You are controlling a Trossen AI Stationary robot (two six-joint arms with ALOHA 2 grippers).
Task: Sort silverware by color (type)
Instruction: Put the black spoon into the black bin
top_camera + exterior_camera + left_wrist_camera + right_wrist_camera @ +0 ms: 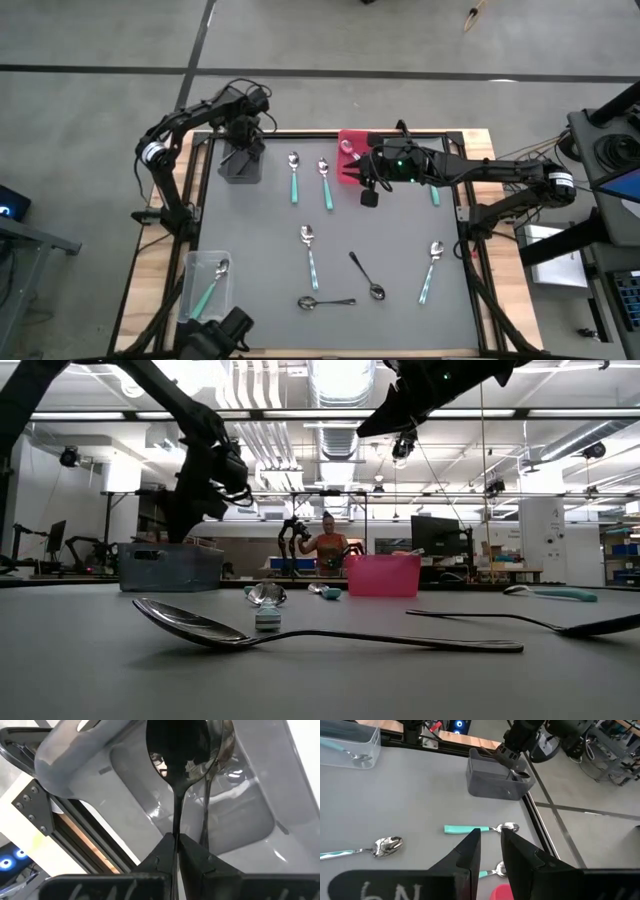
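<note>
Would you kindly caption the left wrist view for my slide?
Left gripper holds a dark spoon over the grey bin.

Open mat (400,250) centre — scattered spoons (309,255) around

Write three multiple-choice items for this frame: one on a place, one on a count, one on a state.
1. Where is the left gripper?
A. Over the grey bin
B. Over the red bin
C. Over the clear bin

2. How many all-metal spoons, with no teal handle, lie on the mat?
A. None
B. Two
C. Five

3. What is the left gripper doing?
A. Open and empty
B. Shut on a teal-handled spoon
C. Shut on a dark spoon

Key:
1 A, the high view puts it above the grey bin at the table's far left.
2 B, one lies beside the other near the front edge.
3 C, its wrist view shows both fingers pinching the dark handle.
</note>
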